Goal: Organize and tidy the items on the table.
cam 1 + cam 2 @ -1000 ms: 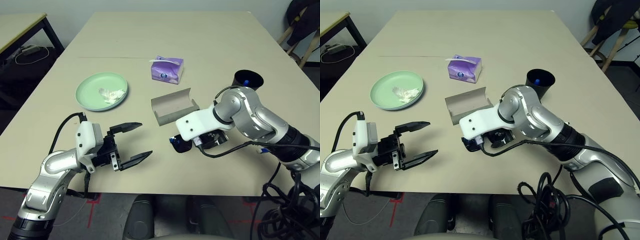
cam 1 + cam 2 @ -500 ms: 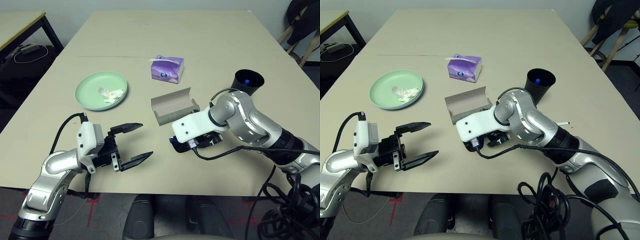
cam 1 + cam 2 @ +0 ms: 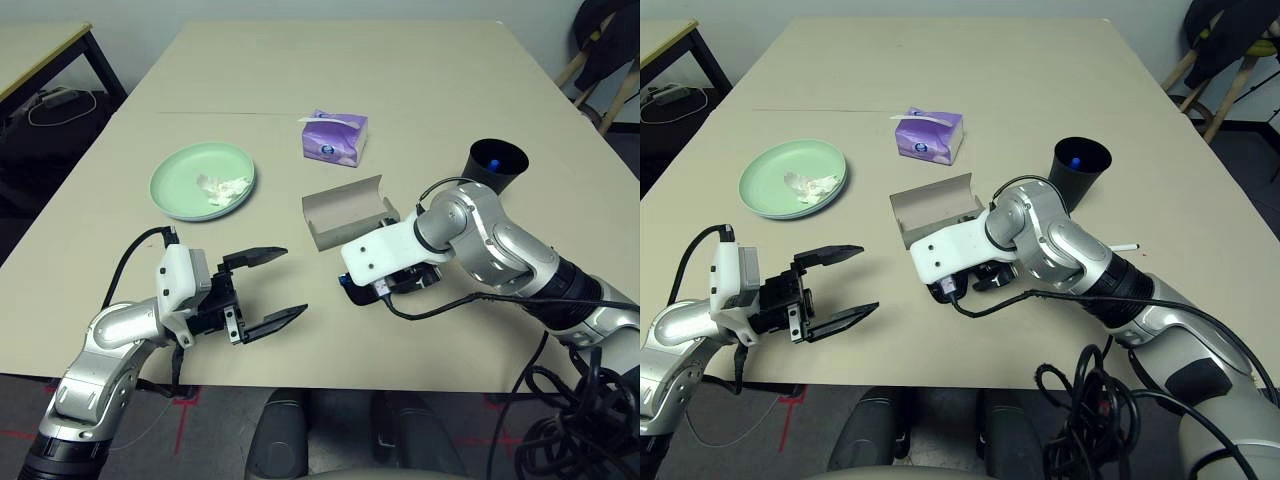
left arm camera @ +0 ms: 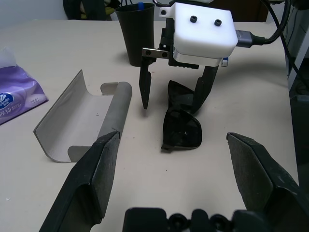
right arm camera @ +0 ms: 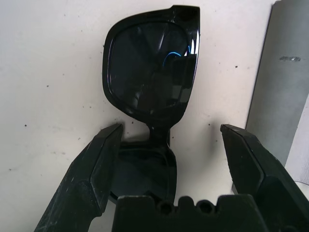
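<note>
Right gripper (image 4: 173, 99) is pointing down at the black sunglasses (image 4: 182, 123) lying folded on the table (image 3: 420, 80), fingers spread wide on either side of them, not pinching anything. The open grey glasses case (image 3: 350, 212) sits just beside it. Left gripper (image 3: 262, 290) hovers level near the front edge, fingers wide apart too, holding nothing. Mint green plate (image 3: 180, 180) has the crumpled tissue (image 3: 224, 188) in it, purple tissue box (image 3: 335, 138) is further back, black cup (image 3: 496, 162) off to the right.

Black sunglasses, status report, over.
Right gripper open, straddling black folded sunglasses lying on beige table. Left gripper open, empty. Grey open glasses case alongside, nothing in the way.
</note>
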You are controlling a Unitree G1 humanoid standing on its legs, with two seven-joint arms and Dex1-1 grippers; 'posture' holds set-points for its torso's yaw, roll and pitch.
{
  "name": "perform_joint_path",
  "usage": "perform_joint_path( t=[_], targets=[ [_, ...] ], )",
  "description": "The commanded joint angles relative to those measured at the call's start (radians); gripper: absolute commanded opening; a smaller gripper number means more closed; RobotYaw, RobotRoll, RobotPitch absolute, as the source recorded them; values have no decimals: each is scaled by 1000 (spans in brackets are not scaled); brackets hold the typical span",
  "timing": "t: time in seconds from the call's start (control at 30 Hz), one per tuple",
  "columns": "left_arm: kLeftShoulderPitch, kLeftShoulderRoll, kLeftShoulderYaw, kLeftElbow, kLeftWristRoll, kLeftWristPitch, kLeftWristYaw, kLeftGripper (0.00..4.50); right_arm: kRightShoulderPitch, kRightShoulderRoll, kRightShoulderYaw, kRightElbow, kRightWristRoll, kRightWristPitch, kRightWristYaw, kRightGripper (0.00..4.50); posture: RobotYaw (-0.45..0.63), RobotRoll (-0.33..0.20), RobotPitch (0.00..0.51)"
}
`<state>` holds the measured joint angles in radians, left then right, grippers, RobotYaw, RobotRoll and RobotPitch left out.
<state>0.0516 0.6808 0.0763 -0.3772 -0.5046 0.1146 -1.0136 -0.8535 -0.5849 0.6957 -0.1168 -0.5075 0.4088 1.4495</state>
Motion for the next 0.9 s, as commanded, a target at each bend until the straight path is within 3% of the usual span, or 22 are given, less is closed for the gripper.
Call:
perform_joint_path(
  t=[0.03,0.27,0.37,0.67,0.9],
  targets=[
    [-3,-3,-14,2,14,-9,-5,4483,4,-6,0,3,-7,-14,-3,4500,191,0,128],
    [-2,-5,-14,3,17,-10,-4,4483,3,-3,-2,7,-9,-32,-2,4500,191,0,128],
    [-1,-5,-14,3,18,-11,-4,4500,4,-2,-4,6,-7,-34,-2,3900,191,0,128],
    [-1,-6,-16,1,19,-10,-4,4500,2,-2,-11,1,-2,-39,3,491,187,0,128],
    [-3,-9,-20,5,19,-14,-4,4500,-6,0,-15,3,3,-40,7,412,187,0,128]
  ],
)
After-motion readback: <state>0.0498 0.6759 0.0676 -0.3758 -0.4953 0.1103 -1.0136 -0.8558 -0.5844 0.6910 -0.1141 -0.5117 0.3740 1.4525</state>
